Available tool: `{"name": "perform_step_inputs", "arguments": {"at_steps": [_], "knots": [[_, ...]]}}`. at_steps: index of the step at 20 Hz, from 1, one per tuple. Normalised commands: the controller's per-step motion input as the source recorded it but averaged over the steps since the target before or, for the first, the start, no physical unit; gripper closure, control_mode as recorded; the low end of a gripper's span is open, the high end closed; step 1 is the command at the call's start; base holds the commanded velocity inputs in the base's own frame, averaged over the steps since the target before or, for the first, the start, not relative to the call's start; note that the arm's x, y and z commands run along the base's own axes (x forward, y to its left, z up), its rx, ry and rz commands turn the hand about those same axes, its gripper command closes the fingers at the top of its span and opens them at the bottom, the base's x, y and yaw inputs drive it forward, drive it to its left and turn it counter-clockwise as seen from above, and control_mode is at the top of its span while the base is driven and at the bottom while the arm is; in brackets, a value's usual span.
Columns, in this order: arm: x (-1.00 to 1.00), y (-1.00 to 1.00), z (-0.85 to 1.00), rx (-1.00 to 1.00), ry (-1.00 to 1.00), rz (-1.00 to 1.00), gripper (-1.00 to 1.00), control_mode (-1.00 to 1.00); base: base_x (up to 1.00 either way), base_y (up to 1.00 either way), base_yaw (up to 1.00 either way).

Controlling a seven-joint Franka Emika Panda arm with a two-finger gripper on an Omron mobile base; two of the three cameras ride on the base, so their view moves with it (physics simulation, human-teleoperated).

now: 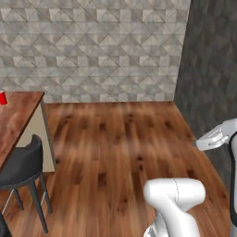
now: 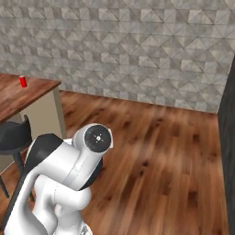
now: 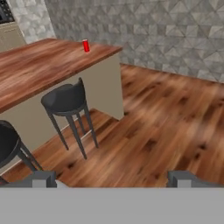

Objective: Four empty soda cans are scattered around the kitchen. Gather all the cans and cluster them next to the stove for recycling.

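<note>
Red can (image 3: pixel 86 46) stands upright near the counter's (image 3: pixel 39 65) far corner, at eleven o'clock from the jaws – wide open, empty; light, thin-walled, slick – likely best gripped mid-body, gently

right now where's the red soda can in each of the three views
Left base view: red soda can at the far left edge, on the wooden counter.
Right base view: it stands at upper left, near the counter's far end.
Hand view: upper left of centre, close to the counter's far corner.
Shared landmark: the black stool beside the counter, seen in all three.
</note>
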Motion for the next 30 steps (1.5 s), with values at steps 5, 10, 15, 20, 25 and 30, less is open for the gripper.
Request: {"name": "perform_step_inputs", "arguments": {"at_steps": [5,10,15,20,25,30], "knots": [[0.00,0.00,0.00,0.00,0.00,0.00,-1.00,1.00,0.61,0.00,0.04],[0.00,0.00,0.00,0.00,0.00,0.00,-1.00,1.00,0.70,0.00,0.18],[0.00,0.00,0.00,0.00,0.00,0.00,-1.00,1.00,0.69,-0.01,0.29],[0.00,0.00,0.00,0.00,0.00,0.00,-1.00,1.00,0.62,0.00,0.36],[0.00,0.00,0.00,0.00,0.00,0.00,-1.00,1.00,0.37,0.00,0.43],[0.00,0.00,0.00,0.00,0.00,0.00,-1.00,1.00,0.30,0.00,0.46]]}}
